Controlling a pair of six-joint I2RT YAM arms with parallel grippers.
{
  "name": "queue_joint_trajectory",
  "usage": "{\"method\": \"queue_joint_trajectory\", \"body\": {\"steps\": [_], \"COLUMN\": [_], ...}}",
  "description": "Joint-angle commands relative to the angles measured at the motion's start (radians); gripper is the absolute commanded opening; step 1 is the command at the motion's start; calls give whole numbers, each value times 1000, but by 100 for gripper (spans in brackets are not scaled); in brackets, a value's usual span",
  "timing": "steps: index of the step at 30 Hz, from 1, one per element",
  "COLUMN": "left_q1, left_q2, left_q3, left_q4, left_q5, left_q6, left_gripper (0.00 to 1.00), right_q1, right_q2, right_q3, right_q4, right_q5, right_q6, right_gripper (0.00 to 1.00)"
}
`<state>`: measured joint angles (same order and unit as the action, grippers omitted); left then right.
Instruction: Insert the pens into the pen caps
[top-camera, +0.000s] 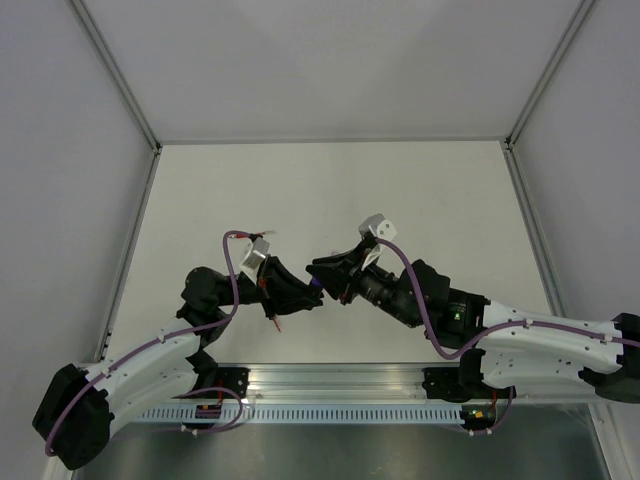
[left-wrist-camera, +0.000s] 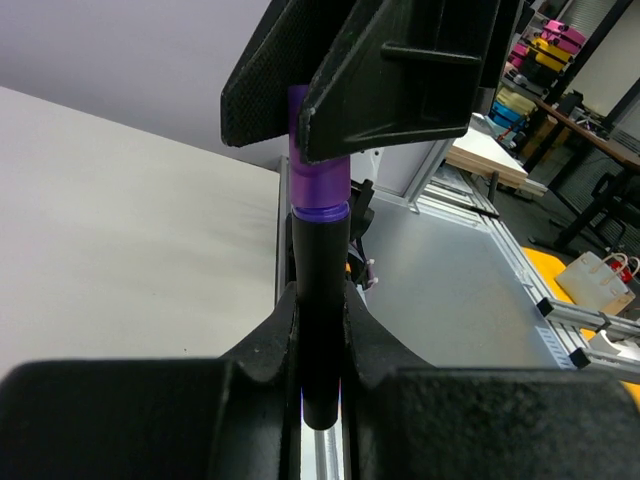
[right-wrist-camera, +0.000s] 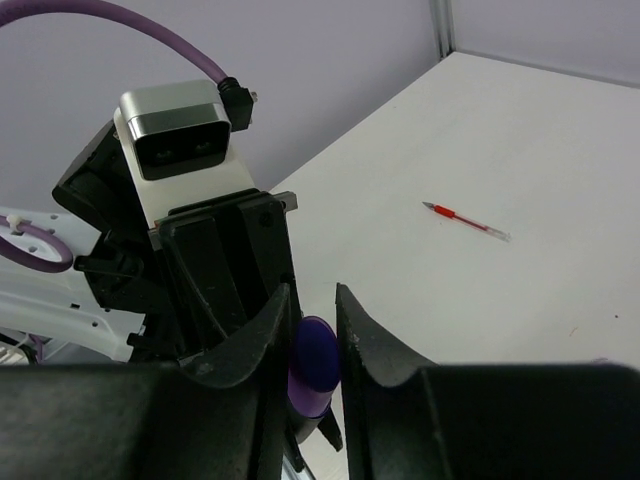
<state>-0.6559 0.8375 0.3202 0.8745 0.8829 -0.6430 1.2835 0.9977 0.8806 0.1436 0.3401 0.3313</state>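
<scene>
My left gripper (top-camera: 308, 292) is shut on the thick marker (left-wrist-camera: 318, 300), whose barrel looks dark in the left wrist view and runs up between the fingers (left-wrist-camera: 375, 350). My right gripper (top-camera: 326, 282) faces it and is shut on the dark purple cap (right-wrist-camera: 315, 362). The cap (left-wrist-camera: 318, 178) sits end to end on the marker's tip, in line with it. Both are held above the table near its front middle. The thin red pen (right-wrist-camera: 465, 220) lies flat on the white table. The small red cap is not in view.
The white table (top-camera: 400, 190) is walled by grey panels at the back and sides. An aluminium rail (top-camera: 340, 385) runs along the near edge between the arm bases. The left wrist camera (right-wrist-camera: 185, 135) and its purple cable are close to my right gripper.
</scene>
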Motion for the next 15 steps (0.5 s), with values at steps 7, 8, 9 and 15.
{"method": "queue_joint_trajectory", "body": {"steps": [7,8,9,15], "left_q1": [-1,-1,-1,-1], "left_q2": [-5,0,3,47], "left_q3": [-13,-13,-13,-4], "left_q4": [145,162,179,331], "left_q5": [22,19,10,5], "left_q6": [-84,-96,-107,-236], "left_gripper": [2,2,2,2], "right_q1": [2,4,4,4], "right_q2": [7,7,2,-8], "right_q3": [-101,-110,-135,-224], "right_q4": [100,109,122,209], "right_q5": [-62,-82,-90,-116], "right_q6": [49,57,67,84], "right_gripper": [3,0,0,0]}}
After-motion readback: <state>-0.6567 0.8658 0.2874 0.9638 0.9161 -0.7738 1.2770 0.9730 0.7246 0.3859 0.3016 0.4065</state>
